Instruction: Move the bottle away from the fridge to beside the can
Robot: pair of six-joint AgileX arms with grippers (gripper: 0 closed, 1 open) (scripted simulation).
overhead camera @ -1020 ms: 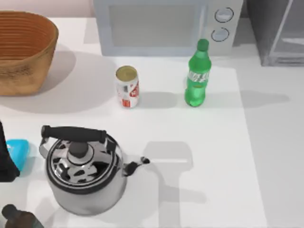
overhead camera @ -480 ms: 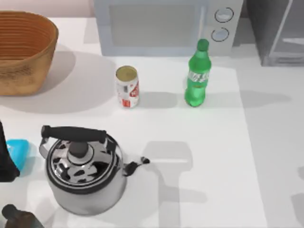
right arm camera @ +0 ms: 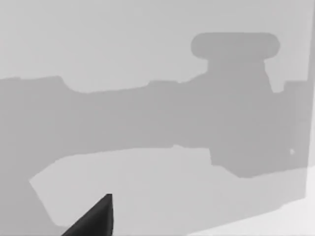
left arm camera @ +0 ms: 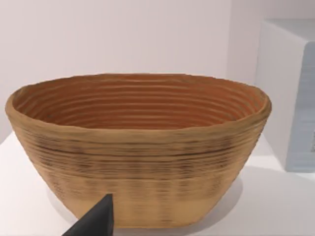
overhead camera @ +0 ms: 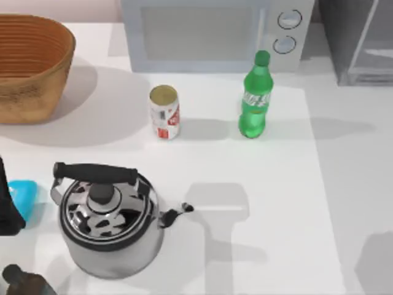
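In the top view the bottle (overhead camera: pixel 255 98) stands upright on the white table (overhead camera: pixel 282 203), in front of the microwave (overhead camera: pixel 215 34) with its two round knobs. The fridge (overhead camera: pixel 359 40) is at the far right corner, well apart from the bottle. The can (overhead camera: pixel 164 112) stands upright to the left of the bottle, near but with a clear gap between them. A big steel kettle (overhead camera: pixel 107 221) is at the near left, and a woven basket (overhead camera: pixel 31 64) at the far left. A dark part of the left arm (overhead camera: pixel 7 206) stands at the left edge, beside a small blue thing (overhead camera: pixel 24 196). A dark brown bottle top (overhead camera: pixel 21 279) is at the near left corner.

In the left wrist view one dark fingertip of the left gripper (left arm camera: pixel 96 221) points toward the basket (left arm camera: pixel 138 147), which is apart from it. I cannot tell how far its jaws are open, and nothing is seen held.

In the right wrist view one dark fingertip of the right gripper (right arm camera: pixel 93 219) hangs over bare table with a shadow of an arm on it. The jaw opening I cannot tell; nothing is seen between the jaws, and the bottle is not near them.

My judgement: the grasp is not yet begun. The bottle is tall and narrow, so a high or off-centre contact could tip it. It could also knock the can over if it is set down too close
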